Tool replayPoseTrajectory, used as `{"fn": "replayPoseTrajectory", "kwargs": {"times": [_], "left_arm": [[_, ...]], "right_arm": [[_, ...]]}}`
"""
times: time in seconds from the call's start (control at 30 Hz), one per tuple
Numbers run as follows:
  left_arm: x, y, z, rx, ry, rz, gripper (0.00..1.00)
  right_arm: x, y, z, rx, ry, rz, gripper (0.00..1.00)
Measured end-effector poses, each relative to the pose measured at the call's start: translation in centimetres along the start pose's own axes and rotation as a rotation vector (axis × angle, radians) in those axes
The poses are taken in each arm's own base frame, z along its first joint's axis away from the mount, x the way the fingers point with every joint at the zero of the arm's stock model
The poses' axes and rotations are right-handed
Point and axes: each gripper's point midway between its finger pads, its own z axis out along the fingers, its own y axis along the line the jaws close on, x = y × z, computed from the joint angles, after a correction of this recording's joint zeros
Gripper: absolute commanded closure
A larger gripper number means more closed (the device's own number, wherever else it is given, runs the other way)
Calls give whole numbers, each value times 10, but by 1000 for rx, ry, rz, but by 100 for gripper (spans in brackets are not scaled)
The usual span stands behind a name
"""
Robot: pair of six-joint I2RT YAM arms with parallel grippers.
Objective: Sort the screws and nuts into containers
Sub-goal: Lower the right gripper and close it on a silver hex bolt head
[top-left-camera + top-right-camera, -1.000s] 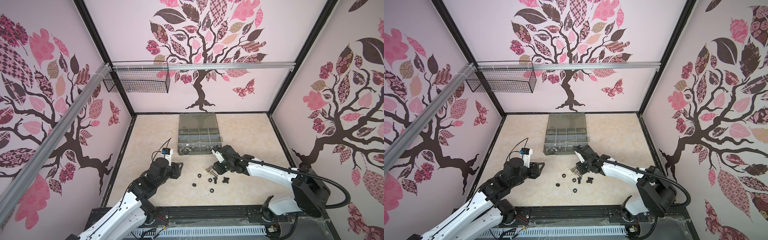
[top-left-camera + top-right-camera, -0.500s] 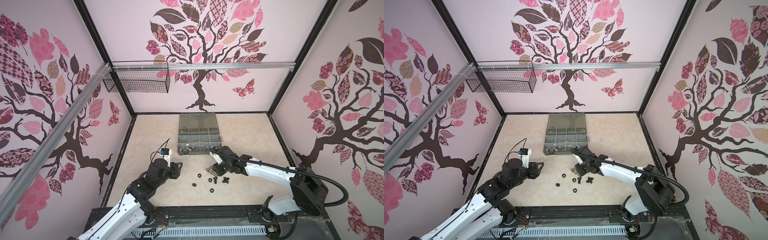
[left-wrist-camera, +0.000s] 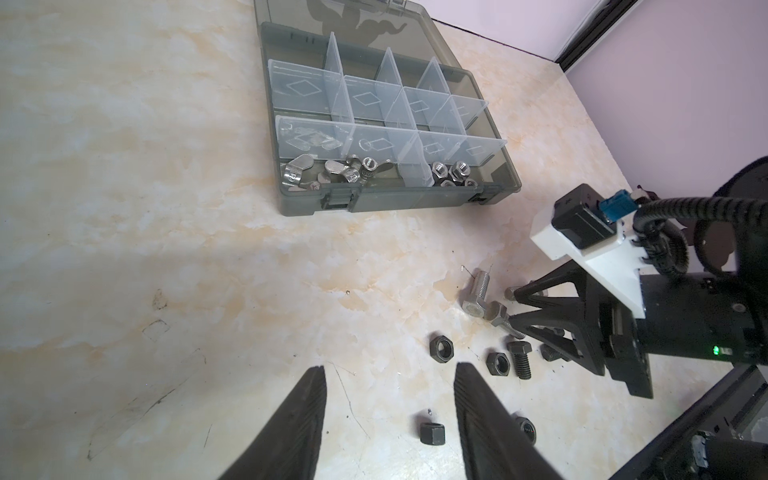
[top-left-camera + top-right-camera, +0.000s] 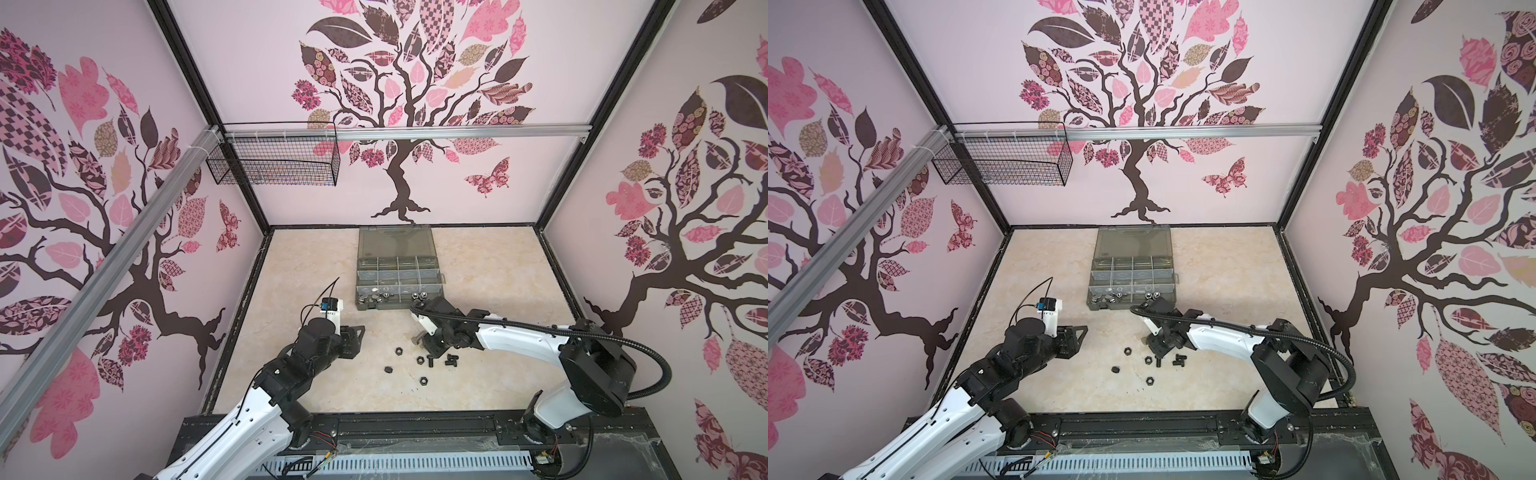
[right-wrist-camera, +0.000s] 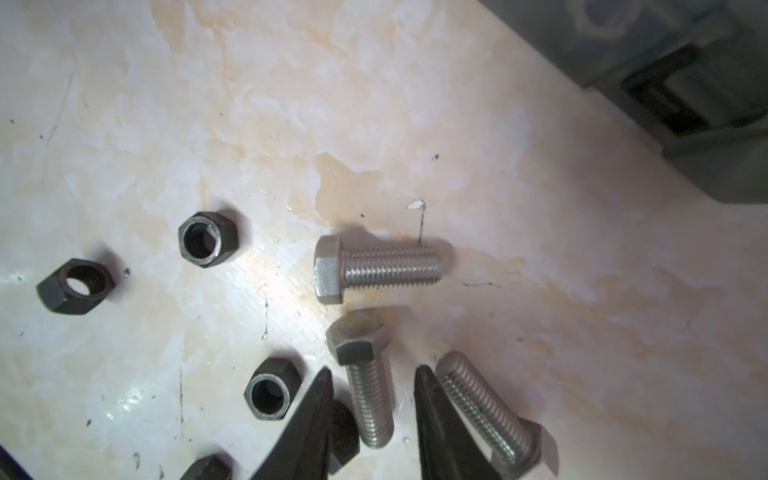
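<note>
Marble tabletop [image 5: 249, 104], right claw [image 5: 372, 369] astride silver screw [image 5: 368, 395]

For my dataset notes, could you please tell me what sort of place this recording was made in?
Probably a purpose-built robot test cell: two white arms on a front rail, tree-patterned walls boxing in a marble-look tabletop, and an organiser case beside loose nuts.

You've got pale pink walls [image 4: 249, 62] on three sides, each plastered with a dark tree decal [image 4: 399, 183] with pink patterned leaves, plus a butterfly [image 4: 490, 180] on the back one. Black frame posts [image 4: 559, 193] stand in the corners. An aluminium rail [image 4: 457, 134] crosses the back, with a black wire mesh basket [image 4: 274, 166] hanging off it. The floor [image 4: 299, 291] is scuffed beige marble-look.
</note>
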Motion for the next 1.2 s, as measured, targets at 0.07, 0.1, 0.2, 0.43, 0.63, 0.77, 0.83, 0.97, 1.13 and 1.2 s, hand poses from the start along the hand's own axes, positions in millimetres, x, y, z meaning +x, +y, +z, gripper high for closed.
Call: {"fn": "replayPoseTrajectory", "kwargs": {"times": [0.07, 0.1, 0.2, 0.43, 0.63, 0.77, 0.83, 0.97, 1.13, 1.2], "left_arm": [[0, 0, 0, 0, 1, -2, 47], [0, 0, 0, 0, 0, -2, 47], [0, 0, 0, 2, 1, -3, 47], [-1, -2, -1, 10, -4, -5, 47], [-1, -2, -2, 13, -8, -6, 47], [-2, -2, -2, 14, -10, -8, 47], [-2, -2, -3, 16, -13, -8, 47], [-3, -2, -5, 21, -21, -9, 47], [-2, -2, -5, 21, -22, -10, 47], [-2, -2, -5, 21, -22, -10, 47]], "right_arm": [[-1, -1, 1, 6, 2, -9, 67], [-1, -1, 1, 8, 4, -12, 68], [1, -1, 1, 11, 17, -26, 69], [8, 2, 4, 15, 50, -48, 70], [10, 4, 5, 17, 58, -65, 72], [16, 4, 12, 19, 86, -71, 73], [19, 3, 15, 20, 98, -71, 74], [21, 4, 17, 20, 106, -72, 76], [21, 4, 20, 24, 109, -75, 77], [23, 4, 21, 26, 115, -76, 78]]}}
